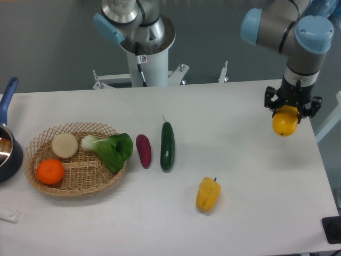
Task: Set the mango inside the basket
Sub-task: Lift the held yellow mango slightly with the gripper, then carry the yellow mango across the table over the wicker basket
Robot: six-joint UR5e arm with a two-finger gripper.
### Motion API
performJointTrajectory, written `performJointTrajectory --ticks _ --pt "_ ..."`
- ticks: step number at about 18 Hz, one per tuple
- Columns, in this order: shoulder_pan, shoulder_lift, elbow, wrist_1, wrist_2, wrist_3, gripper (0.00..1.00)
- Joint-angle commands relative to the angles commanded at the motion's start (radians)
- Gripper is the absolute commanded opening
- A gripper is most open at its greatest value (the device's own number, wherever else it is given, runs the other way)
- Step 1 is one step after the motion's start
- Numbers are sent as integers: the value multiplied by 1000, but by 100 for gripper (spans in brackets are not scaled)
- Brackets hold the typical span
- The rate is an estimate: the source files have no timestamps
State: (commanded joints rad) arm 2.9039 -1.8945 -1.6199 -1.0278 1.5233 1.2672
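The yellow-orange mango (285,123) hangs near the table's right edge, held from above by my gripper (292,109), which is shut on it. Its lower half shows below the black fingers. Far to the left sits the tan wicker basket (40,143), holding an orange (50,172), a pale round item (64,144) and a leafy green bok choy (109,149). A wide stretch of table lies between the gripper and the basket.
A purple sweet potato (143,150) and a dark green cucumber (167,146) lie just right of the basket. A yellow bell pepper (208,193) rests at the front centre. A dark pot with a blue handle (6,141) stands at the left edge.
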Motion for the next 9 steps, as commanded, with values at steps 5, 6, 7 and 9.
performJointTrajectory --ticks 5,6,7,9 --pt "-52 3 15 8 -9 -93 4" --pt "-64 -1 28 9 -9 -127 4" --pt "-78 -6 43 9 -9 -155 4" --pt "-100 -9 66 9 -9 -173 4"
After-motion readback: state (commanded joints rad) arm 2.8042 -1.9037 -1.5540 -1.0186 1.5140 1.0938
